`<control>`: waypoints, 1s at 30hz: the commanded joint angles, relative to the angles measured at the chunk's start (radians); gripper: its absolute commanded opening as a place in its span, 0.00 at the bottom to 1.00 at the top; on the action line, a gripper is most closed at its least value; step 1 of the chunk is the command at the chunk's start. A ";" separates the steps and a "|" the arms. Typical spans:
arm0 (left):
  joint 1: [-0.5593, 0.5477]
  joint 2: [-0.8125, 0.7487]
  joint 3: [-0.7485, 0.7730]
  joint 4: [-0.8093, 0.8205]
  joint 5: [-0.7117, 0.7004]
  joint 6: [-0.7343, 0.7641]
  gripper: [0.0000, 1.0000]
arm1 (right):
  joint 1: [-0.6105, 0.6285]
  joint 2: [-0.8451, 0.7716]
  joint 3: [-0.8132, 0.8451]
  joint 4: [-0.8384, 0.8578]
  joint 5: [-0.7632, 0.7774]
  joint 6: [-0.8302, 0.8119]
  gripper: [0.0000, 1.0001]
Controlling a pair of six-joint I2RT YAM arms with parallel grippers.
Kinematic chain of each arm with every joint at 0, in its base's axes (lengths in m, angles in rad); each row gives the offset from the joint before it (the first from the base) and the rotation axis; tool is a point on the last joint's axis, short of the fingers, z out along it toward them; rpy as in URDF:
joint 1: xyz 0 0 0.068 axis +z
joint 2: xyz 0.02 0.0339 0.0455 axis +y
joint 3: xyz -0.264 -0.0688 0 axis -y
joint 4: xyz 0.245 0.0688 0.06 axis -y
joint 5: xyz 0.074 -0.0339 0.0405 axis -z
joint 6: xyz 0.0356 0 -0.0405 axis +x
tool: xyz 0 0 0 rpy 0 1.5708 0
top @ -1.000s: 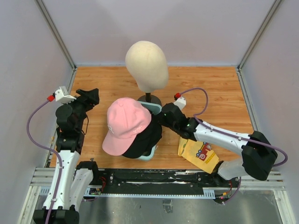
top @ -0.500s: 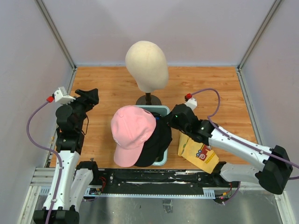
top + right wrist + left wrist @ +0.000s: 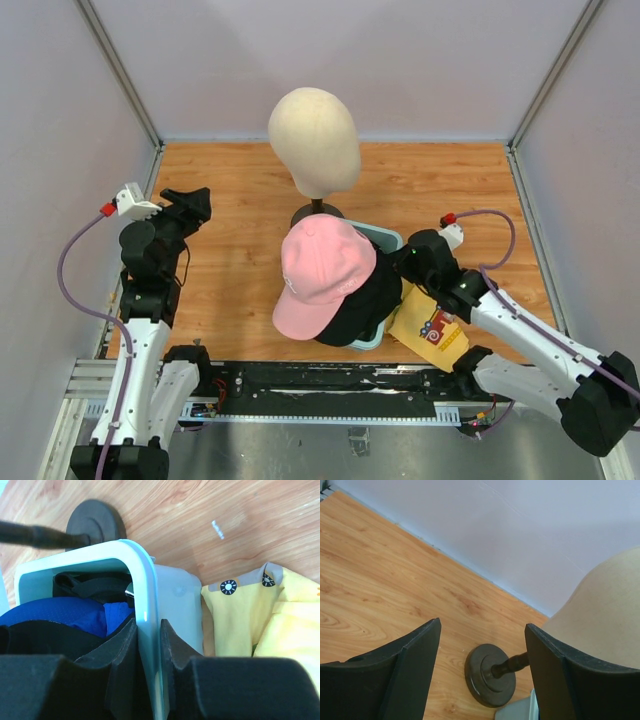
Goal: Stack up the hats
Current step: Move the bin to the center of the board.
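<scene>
Stack of hats: pink cap (image 3: 325, 265) atop a black cap (image 3: 365, 300), a blue cap (image 3: 55, 615) under them, all in a pale teal bin (image 3: 145, 580) at mid-counter (image 3: 230, 190), just before the mannequin head (image 3: 314, 140). Right hand (image 3: 148, 640) is clamped on the bin's rim, beside the yellow cloth (image 3: 430, 330). Left hand (image 3: 188, 207) hangs empty with jaws apart, above the counter's left side.

This is a robot test cell in a lab, not a home or a shop. Plain pale panels (image 3: 330, 60) in metal framing close in behind and to both sides of the mannequin head (image 3: 314, 140), which stands on a wood-grain tabletop (image 3: 220, 180). Nearer than the head, a black-and-aluminium rail (image 3: 340, 385) carries two robot arms (image 3: 138, 345), and purple cables (image 3: 60, 270) loop beside them.
</scene>
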 commanded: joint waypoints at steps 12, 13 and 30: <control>0.003 0.020 0.005 0.063 0.026 -0.025 0.68 | -0.338 -0.106 -0.091 0.022 -0.076 0.003 0.01; 0.003 0.023 0.005 0.066 0.028 -0.024 0.68 | -0.357 -0.106 -0.095 0.022 -0.076 0.003 0.01; 0.003 0.114 0.010 0.156 0.149 -0.006 0.68 | -0.580 0.073 -0.039 0.159 -0.128 0.027 0.01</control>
